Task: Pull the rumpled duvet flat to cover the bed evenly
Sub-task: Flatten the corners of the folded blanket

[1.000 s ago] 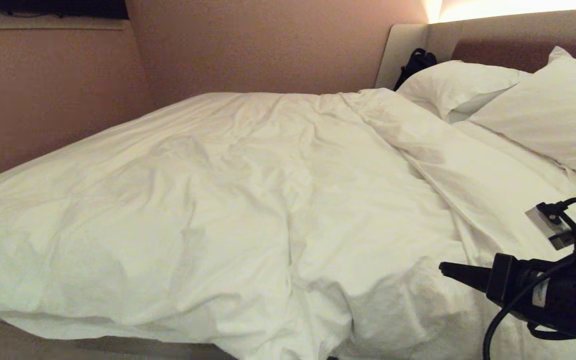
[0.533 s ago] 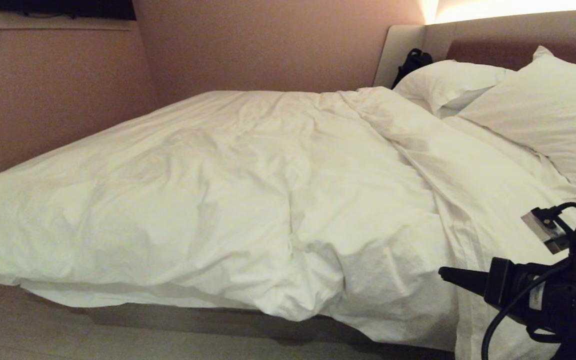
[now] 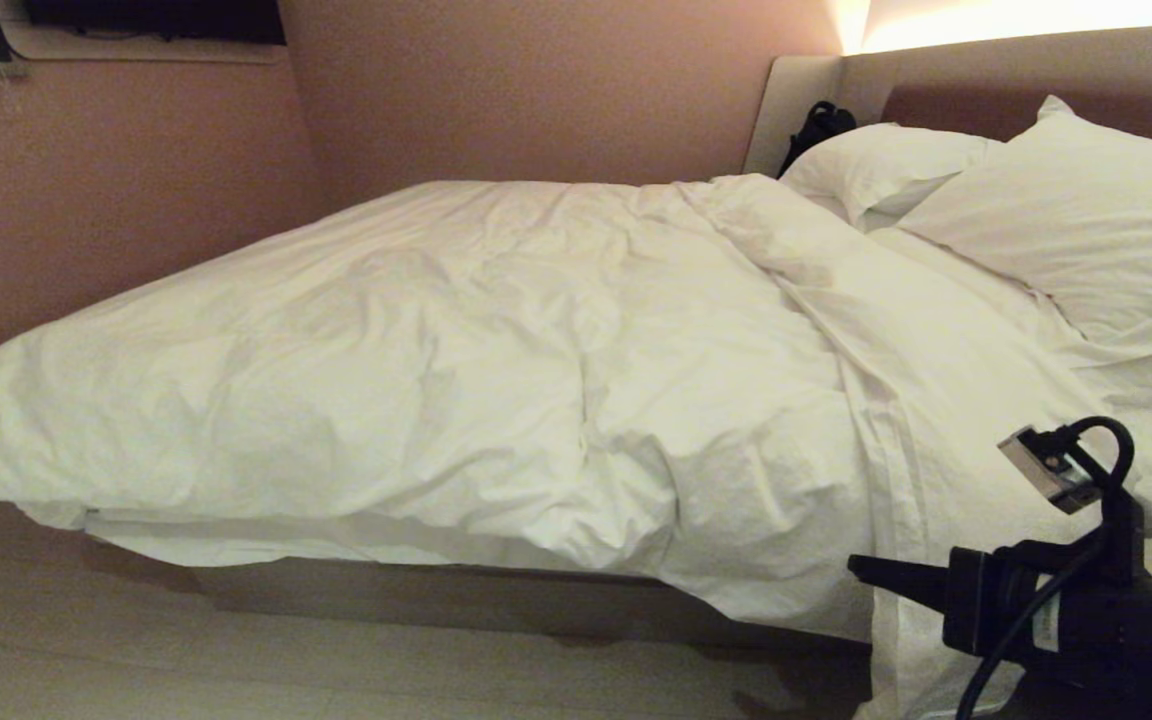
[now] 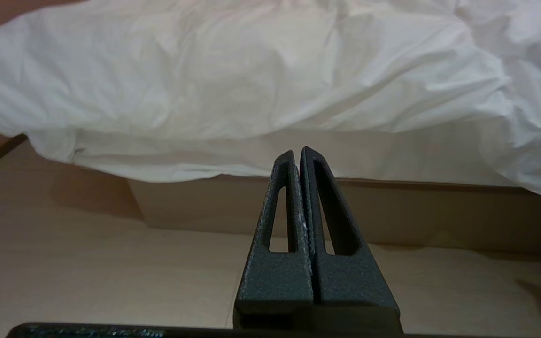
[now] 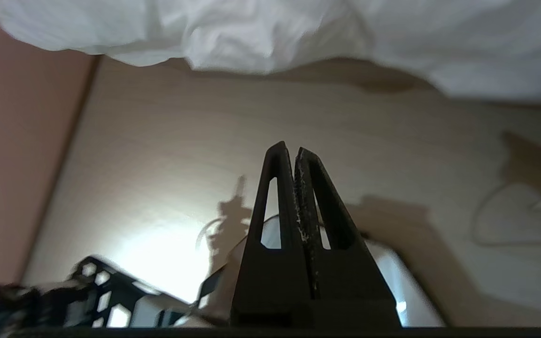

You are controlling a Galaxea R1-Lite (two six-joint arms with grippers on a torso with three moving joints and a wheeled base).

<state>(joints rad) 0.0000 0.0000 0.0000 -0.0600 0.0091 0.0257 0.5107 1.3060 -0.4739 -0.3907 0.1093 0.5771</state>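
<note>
A creased white duvet (image 3: 496, 380) is lying across the bed (image 3: 456, 600), filling the centre of the head view and spilling over the near edge, where it is hiding most of the grey-beige base. Two plump pillows (image 3: 1056, 220) are resting against the padded headboard (image 3: 946, 100) at upper right, the nearer one cut off by the frame's right edge. A dark object (image 3: 814, 128) beside the headboard is too dim to identify. The right gripper (image 3: 861, 570) is poking in at lower right, jaws pressed together and empty, its arm cropped by the frame. The left gripper (image 4: 297, 157) is appearing only in its own wrist view, fingers closed on nothing, pointing at the duvet's overhanging hem above the pale wood floor (image 4: 87, 272).
</note>
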